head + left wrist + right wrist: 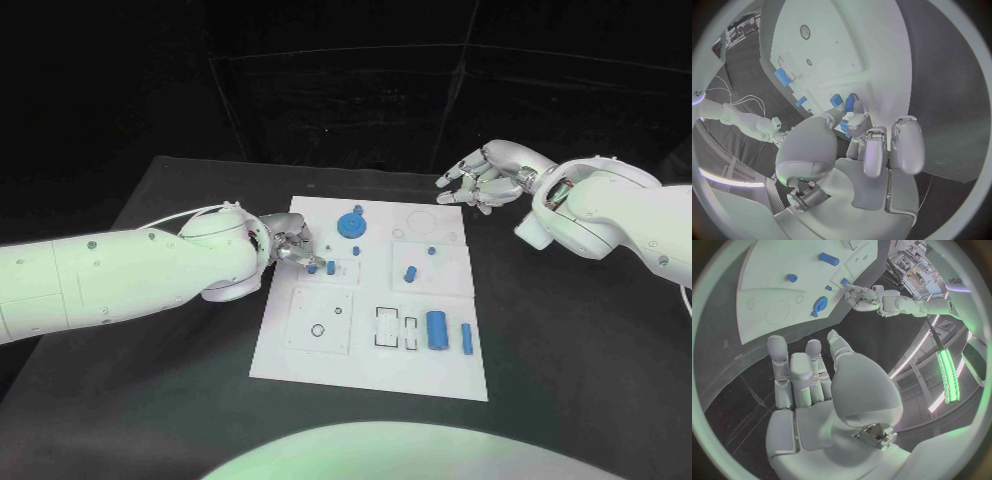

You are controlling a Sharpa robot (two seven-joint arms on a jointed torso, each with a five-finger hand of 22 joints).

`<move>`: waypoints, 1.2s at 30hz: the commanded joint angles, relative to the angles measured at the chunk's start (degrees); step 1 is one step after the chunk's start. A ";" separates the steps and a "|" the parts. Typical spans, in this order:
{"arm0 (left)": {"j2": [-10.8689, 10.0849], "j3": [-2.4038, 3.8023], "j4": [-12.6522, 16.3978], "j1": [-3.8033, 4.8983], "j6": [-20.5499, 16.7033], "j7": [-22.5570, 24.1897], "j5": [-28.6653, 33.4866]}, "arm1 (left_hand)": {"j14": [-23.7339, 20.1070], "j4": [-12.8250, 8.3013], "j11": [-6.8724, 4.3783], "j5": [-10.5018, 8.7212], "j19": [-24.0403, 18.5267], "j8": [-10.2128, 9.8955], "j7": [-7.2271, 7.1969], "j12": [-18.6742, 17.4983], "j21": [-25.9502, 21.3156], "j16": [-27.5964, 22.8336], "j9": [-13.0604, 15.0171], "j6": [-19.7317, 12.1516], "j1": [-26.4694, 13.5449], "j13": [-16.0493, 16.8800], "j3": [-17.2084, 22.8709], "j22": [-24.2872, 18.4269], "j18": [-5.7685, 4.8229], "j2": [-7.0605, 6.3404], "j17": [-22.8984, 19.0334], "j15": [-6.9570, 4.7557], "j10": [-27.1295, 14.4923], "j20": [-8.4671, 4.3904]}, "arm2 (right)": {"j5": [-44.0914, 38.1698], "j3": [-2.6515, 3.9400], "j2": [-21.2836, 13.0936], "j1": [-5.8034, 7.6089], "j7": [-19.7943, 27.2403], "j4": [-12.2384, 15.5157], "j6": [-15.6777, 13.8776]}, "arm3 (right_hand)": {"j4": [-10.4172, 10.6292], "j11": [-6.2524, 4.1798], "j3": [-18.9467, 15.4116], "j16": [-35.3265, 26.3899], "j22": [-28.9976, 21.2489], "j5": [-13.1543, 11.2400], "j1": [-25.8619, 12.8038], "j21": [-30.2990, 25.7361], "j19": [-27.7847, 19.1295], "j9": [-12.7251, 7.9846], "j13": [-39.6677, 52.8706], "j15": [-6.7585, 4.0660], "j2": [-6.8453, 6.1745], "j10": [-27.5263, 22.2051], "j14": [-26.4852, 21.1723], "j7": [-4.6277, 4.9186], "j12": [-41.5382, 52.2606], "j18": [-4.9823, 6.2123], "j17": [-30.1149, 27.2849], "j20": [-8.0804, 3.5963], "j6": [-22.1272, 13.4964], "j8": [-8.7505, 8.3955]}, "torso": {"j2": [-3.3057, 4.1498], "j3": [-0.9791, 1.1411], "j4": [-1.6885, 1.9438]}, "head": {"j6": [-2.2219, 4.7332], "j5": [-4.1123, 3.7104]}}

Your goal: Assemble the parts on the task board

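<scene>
task board (325, 350): white | parts (436, 330): blue | table (577, 350): black | left hand (293, 243), right hand (483, 176): silver

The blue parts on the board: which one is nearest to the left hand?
The small blue part at the left hand's fingertips, left of the middle of the task board; the other blue parts lie farther right.

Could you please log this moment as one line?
left hand: pinching blue part on board | right hand: empty, off board

My left hand's (289, 243) fingertips hide part of the small blue part (330, 267) they touch; grip unclear.
</scene>
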 commanded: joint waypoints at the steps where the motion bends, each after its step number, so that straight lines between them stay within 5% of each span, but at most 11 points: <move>1: 0.18 -0.20 0.08 -0.25 0.72 -0.35 1.72 | 6.02 0.01 0.14 0.11 0.41 -0.22 -0.03 -0.39 0.24 0.19 -0.09 0.11 -0.61 -0.08 -0.49 0.07 -0.91 -0.04 15.10 -0.54 -0.22 0.04 | 0.02 0.03 -0.05 0.11 0.33 0.19 -0.14 | 0.03 -0.09 -0.26 -0.25 -0.05 0.32 -0.20 -0.27 -0.38 0.01 -0.05 0.06 0.49 -0.37 -0.23 0.00 -0.36 1.00 -0.04 0.03 0.05 0.36 | 0.02 -0.02 0.04 | -0.03 -0.08; 36: -0.47 -0.20 0.06 -0.24 -0.20 -1.43 1.83 | 6.02 0.52 0.00 0.11 0.50 0.21 -0.22 -0.10 0.38 0.19 0.00 0.43 -1.29 0.18 -1.72 0.32 -0.95 -0.68 15.10 -0.65 -0.10 -0.03 | 0.02 0.03 0.01 0.11 0.30 0.10 -0.24 | 0.03 -0.09 -0.28 -0.25 -0.05 0.32 -0.20 -0.27 -0.37 0.01 -0.02 0.06 0.50 -0.36 -0.23 0.00 -0.33 1.00 -0.02 0.03 0.04 0.36 | -0.01 -0.02 0.03 | -0.19 -0.01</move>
